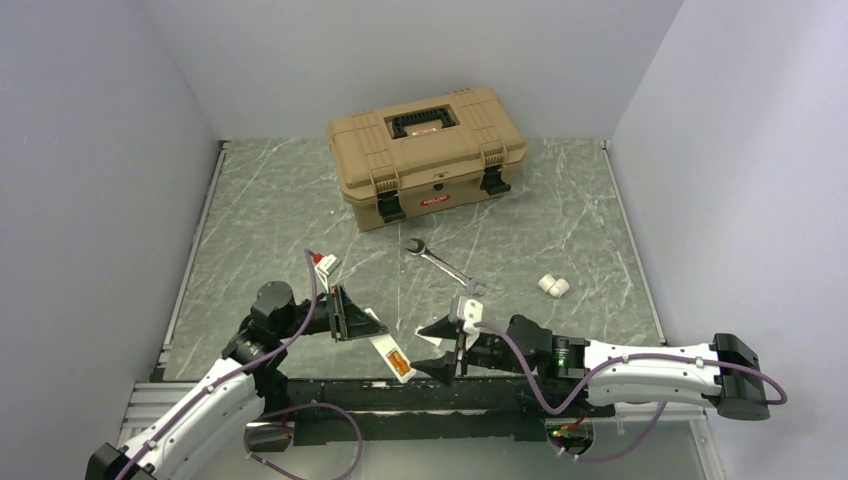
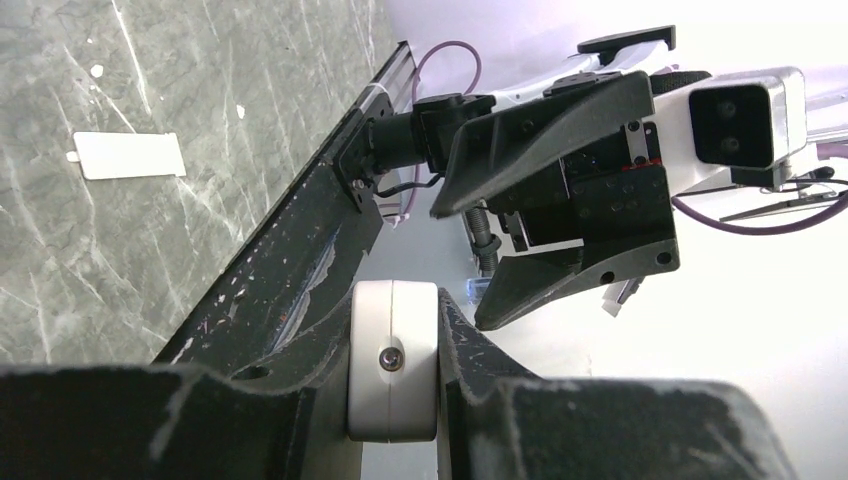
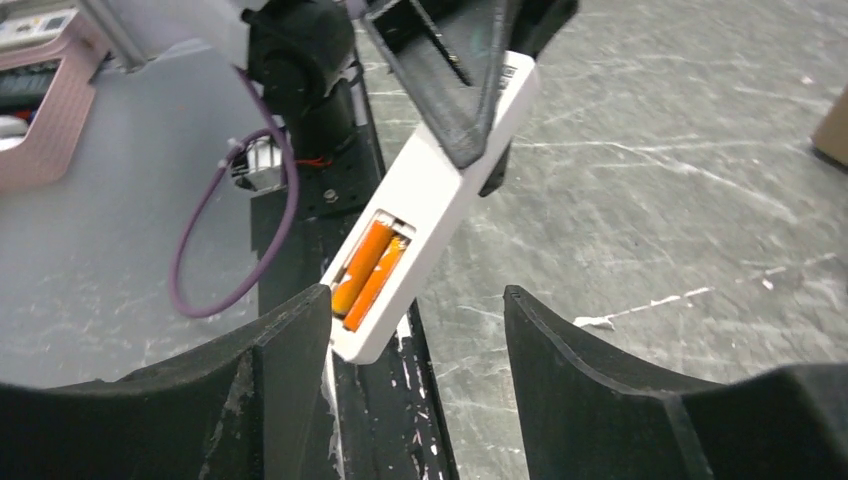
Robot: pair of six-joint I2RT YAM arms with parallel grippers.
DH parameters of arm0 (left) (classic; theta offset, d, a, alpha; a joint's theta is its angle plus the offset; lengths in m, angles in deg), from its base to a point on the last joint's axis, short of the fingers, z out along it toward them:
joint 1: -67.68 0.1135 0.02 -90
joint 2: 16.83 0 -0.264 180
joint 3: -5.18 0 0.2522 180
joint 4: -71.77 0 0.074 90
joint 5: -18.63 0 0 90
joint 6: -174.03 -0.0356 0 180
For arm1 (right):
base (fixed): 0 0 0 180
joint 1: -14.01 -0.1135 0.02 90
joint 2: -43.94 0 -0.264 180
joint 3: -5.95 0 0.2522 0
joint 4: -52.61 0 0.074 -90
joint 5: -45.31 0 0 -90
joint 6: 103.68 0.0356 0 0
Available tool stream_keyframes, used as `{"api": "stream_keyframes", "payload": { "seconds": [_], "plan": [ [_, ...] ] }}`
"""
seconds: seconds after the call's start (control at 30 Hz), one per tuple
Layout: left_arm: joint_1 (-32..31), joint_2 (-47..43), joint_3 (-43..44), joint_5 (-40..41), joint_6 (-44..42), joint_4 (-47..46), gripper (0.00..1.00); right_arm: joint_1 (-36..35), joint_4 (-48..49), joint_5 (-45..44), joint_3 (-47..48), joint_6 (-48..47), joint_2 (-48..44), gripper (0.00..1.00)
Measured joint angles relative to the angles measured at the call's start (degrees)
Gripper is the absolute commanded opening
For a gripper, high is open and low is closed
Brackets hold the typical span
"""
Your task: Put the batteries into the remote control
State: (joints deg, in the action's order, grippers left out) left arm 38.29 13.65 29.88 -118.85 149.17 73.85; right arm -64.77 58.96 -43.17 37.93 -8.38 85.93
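The remote control [image 1: 383, 347] is a slim white bar held tilted above the table's near edge. My left gripper [image 1: 352, 318] is shut on its upper part. In the left wrist view I see the remote [image 2: 392, 350] end-on, pinched between both fingers of the left gripper [image 2: 392, 305]. Two orange batteries [image 3: 368, 265] lie side by side in the remote's [image 3: 440, 190] open recess. My right gripper [image 3: 415, 335] stands open just right of the remote's lower end, its left finger [image 3: 285, 345] close beside that end. From above, the right gripper [image 1: 419, 350] faces the remote from the right.
A tan toolbox [image 1: 425, 155] stands shut at the back. A steel wrench [image 1: 440, 262] lies mid-table, and two small white cylinders [image 1: 553, 286] lie to its right. A flat white plate [image 2: 130, 155] lies on the table.
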Motion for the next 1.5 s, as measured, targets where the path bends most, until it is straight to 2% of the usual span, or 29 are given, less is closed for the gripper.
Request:
{"api": "stream_keyframes", "payload": {
  "seconds": [0.13, 0.47, 1.2, 1.37, 1.5],
  "plan": [
    [0.00, 0.00, 0.02, 0.42, -0.98, 0.44, 0.00, 0.00, -0.15, -3.17, 0.55, 4.22, 1.88, 0.74],
    [0.00, -2.21, 0.07, 0.90, -2.95, 0.24, 0.00, -0.02, 1.44, 0.96, 2.73, 9.60, 6.88, 0.79],
    [0.00, -4.46, 0.07, 0.35, -2.71, -4.09, 0.00, 0.31, 7.41, -1.77, 3.32, 13.90, 12.17, 0.66],
    [0.00, -4.39, 0.07, 0.26, -2.51, -4.81, 0.00, 0.50, 9.66, -2.78, 3.32, 14.49, 12.48, 0.55],
    [0.00, -4.39, 0.07, 0.24, -2.54, -4.79, 0.00, 0.61, 10.91, -2.84, 3.32, 14.78, 12.87, 0.52]
  ]
}}
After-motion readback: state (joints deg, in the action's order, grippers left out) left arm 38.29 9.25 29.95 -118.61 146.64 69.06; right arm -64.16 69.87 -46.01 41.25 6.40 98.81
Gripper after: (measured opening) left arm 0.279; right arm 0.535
